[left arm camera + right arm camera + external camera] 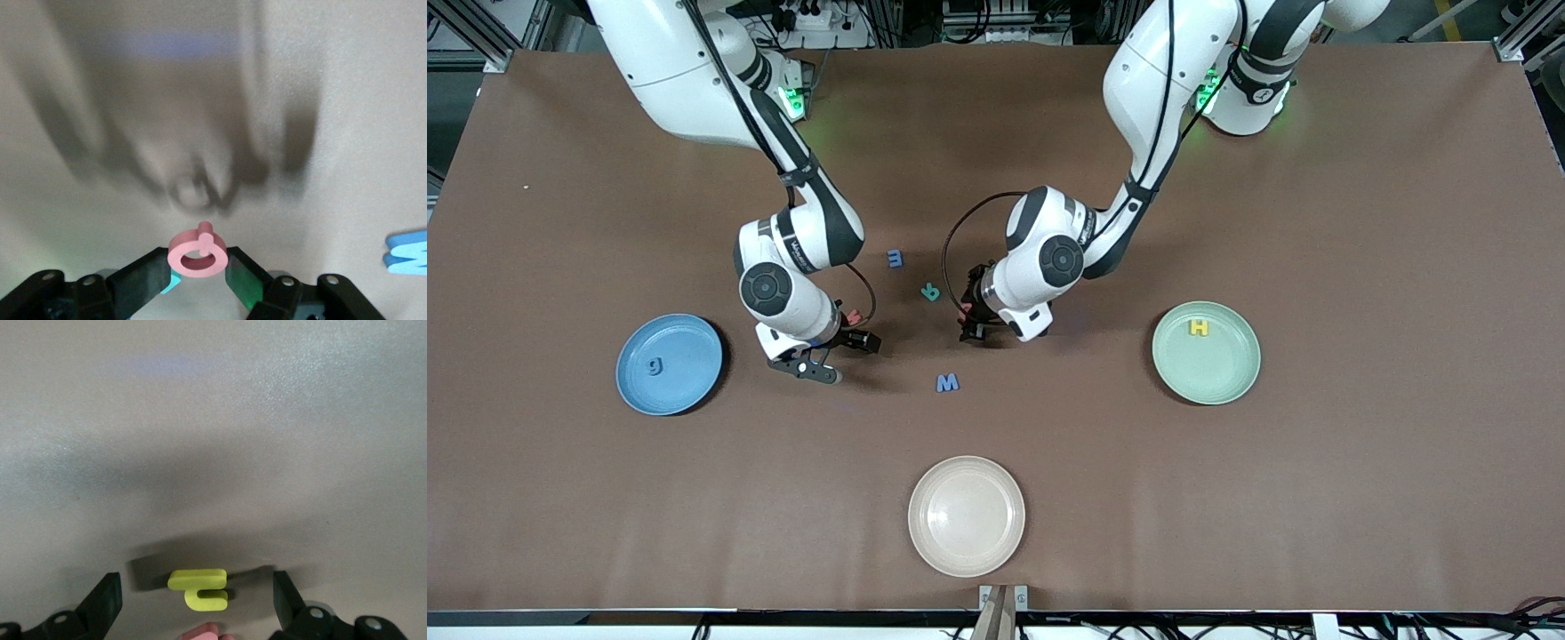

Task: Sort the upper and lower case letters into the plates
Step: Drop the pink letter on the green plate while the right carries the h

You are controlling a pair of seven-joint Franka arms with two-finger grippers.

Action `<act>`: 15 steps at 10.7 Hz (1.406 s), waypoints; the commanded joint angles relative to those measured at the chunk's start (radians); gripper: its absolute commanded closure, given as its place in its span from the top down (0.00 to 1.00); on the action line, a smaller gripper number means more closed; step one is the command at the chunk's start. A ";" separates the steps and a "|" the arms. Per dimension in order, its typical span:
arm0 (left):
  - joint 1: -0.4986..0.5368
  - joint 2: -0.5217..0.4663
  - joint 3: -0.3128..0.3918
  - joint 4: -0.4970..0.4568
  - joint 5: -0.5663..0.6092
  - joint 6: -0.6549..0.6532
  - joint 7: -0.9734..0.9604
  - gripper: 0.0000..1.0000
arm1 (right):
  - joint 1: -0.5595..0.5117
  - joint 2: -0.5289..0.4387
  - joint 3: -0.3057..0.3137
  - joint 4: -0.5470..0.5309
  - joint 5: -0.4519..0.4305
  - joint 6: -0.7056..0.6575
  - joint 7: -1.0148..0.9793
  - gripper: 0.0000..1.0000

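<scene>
L gripper (200, 280) is pinching a small pink letter (198, 252) between its pads, lifted a bit over the table (1227, 498) mid-way between the two arms. R gripper (197, 600) is hanging low w/ fingers wide apart, straddling a yellow letter (199, 588) lying flat on the cloth; a second pink bit (203, 632) is showing right by it.

Blue plate (669, 364) is holding a blue letter (655, 364), green plate (1206, 352) a yellow H (1199, 327). Still loose: blue W (947, 382), teal letter (931, 291), blue m (895, 259). Beige plate (966, 516) is sitting bare.

Risks, imo: the pink one is being held by its edge only, so it could twist or slip out en route. The R claw closing could snag the neighbouring pink piece too.
</scene>
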 commanded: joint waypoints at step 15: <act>0.600 -0.443 0.022 -0.411 0.464 -0.637 1.530 0.41 | -0.090 -0.121 -0.018 -0.026 0.014 -0.070 -0.015 0.00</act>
